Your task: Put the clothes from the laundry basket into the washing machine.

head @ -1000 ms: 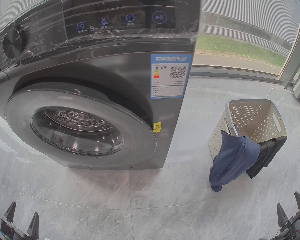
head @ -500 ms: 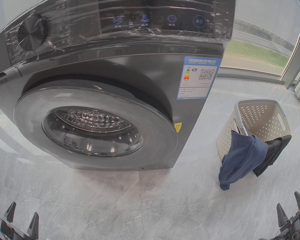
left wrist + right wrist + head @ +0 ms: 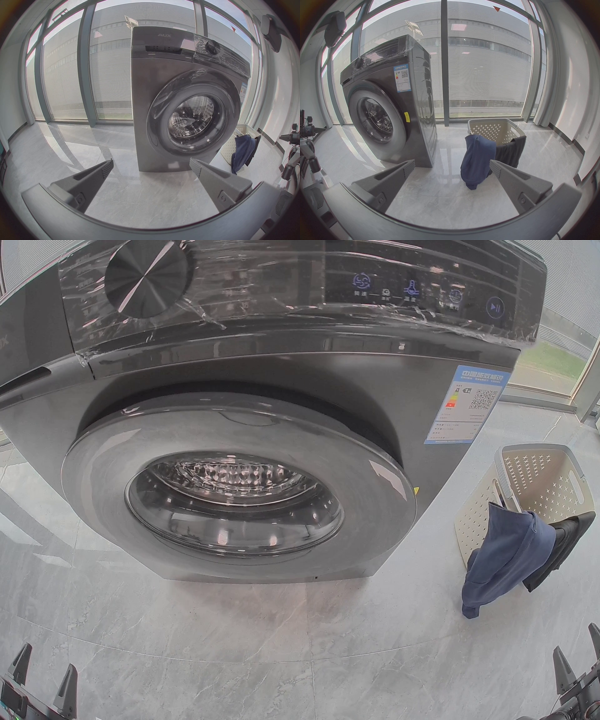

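Noting left gripper (image 3: 150,162) & right gripper (image 3: 451,162) both spread, empty, well above floor (image 3: 250,640), w/ blue garment (image 3: 509,552) & black garment (image 3: 565,537) draped over laundry basket (image 3: 540,447) rim beside washing machine (image 3: 262,365), door (image 3: 375,490) apparently shut: probable risk of cloth meeting closed door, or basket tipping, if grabbed 1st.

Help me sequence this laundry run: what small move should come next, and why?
Probably move the left gripper toward the washing machine's door to open it. The door is shut, the blue garment and black garment hang over the laundry basket rim; it and the right gripper are open and empty.
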Available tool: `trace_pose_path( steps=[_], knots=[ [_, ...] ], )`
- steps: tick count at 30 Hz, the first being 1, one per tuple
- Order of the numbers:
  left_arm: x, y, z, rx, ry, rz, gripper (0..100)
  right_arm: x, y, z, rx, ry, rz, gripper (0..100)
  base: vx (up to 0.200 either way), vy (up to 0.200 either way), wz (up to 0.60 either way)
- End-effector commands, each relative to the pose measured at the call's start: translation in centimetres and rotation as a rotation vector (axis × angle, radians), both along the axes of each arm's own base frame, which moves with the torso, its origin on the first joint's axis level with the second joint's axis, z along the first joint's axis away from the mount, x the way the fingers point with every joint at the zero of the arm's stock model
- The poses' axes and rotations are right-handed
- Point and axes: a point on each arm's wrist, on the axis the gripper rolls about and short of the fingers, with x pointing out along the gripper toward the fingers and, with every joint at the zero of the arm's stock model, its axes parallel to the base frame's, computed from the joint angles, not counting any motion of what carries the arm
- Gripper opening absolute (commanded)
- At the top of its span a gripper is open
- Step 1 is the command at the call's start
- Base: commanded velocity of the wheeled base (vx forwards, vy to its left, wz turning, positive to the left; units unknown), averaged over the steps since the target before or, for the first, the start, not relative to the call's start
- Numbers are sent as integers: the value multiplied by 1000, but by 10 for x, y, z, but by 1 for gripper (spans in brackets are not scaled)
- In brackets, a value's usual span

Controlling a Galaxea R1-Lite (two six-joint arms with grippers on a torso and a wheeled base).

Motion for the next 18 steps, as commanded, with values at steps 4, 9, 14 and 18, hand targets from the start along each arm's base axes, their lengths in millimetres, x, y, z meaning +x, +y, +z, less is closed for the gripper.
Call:
trace_pose_path(
  steps=[4, 9, 14, 18],
  knots=[
    [0, 0, -5, -1, 4, -1, 100, 0, 0, -5, -1, 1, 0, 100, -100, 0, 0],
    [0, 0, -5, -1, 4, -1, 100, 0, 0, -5, -1, 1, 0, 100, 0, 0, 0],
    [0, 0, -5, -1, 4, -1, 100, 0, 0, -5, -1, 1, 0, 100, 0, 0, 240],
    [0, 0, -5, -1, 4, -1, 100, 0, 0, -5, 1, 1, 0, 100, 0, 0, 600]
  ],
)
